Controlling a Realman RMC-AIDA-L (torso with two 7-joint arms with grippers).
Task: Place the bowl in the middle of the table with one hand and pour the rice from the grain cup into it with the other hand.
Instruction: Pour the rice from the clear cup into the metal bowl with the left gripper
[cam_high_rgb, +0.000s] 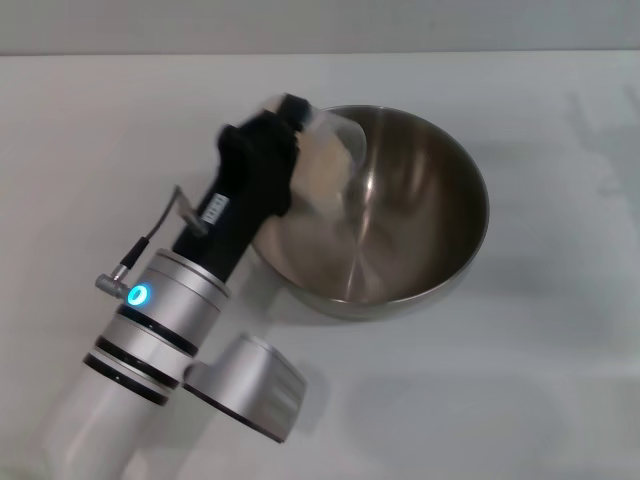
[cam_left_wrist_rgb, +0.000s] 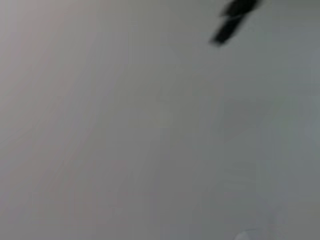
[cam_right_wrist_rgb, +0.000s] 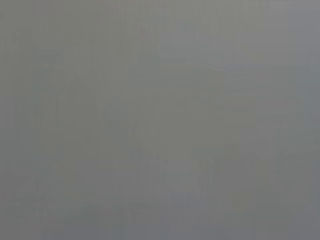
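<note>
The steel bowl (cam_high_rgb: 400, 215) stands on the white table (cam_high_rgb: 540, 380), near its middle. My left gripper (cam_high_rgb: 290, 130) is at the bowl's left rim, shut on the clear grain cup (cam_high_rgb: 335, 145). The cup is tipped over the bowl's edge toward its inside. Pale rice (cam_high_rgb: 322, 170) shows inside the tilted cup. I see no rice on the bowl's floor. My right gripper is out of the head view, and the right wrist view shows only a plain grey surface. The left wrist view shows a blurred pale surface with a dark shape (cam_left_wrist_rgb: 234, 20) at its edge.
The table's far edge (cam_high_rgb: 320, 54) runs across the back. My left arm (cam_high_rgb: 170, 310) reaches in from the near left.
</note>
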